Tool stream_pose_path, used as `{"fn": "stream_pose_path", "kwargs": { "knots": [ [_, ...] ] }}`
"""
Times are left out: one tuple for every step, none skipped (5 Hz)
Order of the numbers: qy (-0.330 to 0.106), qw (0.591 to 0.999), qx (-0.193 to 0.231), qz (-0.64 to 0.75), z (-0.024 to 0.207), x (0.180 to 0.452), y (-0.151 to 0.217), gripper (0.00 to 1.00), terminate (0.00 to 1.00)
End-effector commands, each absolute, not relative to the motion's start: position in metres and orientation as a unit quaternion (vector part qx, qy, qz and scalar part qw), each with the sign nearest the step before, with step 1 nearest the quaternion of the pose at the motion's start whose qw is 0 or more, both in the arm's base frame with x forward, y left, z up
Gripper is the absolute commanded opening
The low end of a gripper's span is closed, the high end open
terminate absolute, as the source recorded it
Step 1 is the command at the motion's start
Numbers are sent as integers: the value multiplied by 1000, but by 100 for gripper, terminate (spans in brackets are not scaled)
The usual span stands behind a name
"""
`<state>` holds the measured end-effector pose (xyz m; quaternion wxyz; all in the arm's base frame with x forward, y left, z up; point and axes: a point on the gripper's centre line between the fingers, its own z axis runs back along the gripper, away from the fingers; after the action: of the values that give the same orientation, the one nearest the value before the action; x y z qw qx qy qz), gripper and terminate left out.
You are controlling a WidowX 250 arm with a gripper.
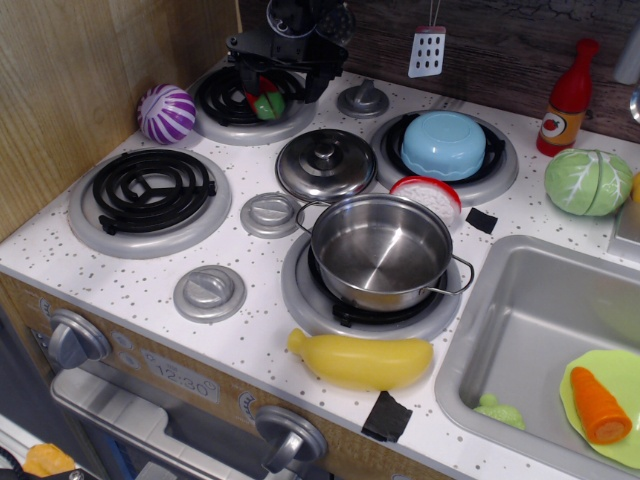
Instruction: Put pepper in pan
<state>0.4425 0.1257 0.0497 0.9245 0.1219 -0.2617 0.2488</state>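
Note:
The red pepper (265,103) with its green end lies on the back-left burner (215,100), partly hidden by the gripper. My black gripper (272,88) hangs right over it, with a finger on each side of the pepper, open. I cannot tell whether the fingers touch it. The shiny steel pan (385,288) stands empty on the front-right burner, well in front and to the right of the gripper.
A steel lid (325,163) lies between the pepper and the pan. A blue bowl (443,143) sits on the back-right burner and a striped ball (166,112) by the left wall. A yellow squash (360,360) lies in front of the pan. The sink (530,330) holds a carrot (600,405).

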Motion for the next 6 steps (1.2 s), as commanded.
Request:
{"fn": "stream_pose_path", "kwargs": {
  "knots": [
    [-279,924,118,235,57,452,143,100,0],
    [-275,923,121,242,48,454,144,100,0],
    [-281,919,124,249,45,456,145,0,0],
    [-282,914,125,264,47,452,143,0,0],
    [-254,912,144,288,66,436,120,0,0],
    [-227,900,183,322,94,411,89,0,0]
  ]
}}
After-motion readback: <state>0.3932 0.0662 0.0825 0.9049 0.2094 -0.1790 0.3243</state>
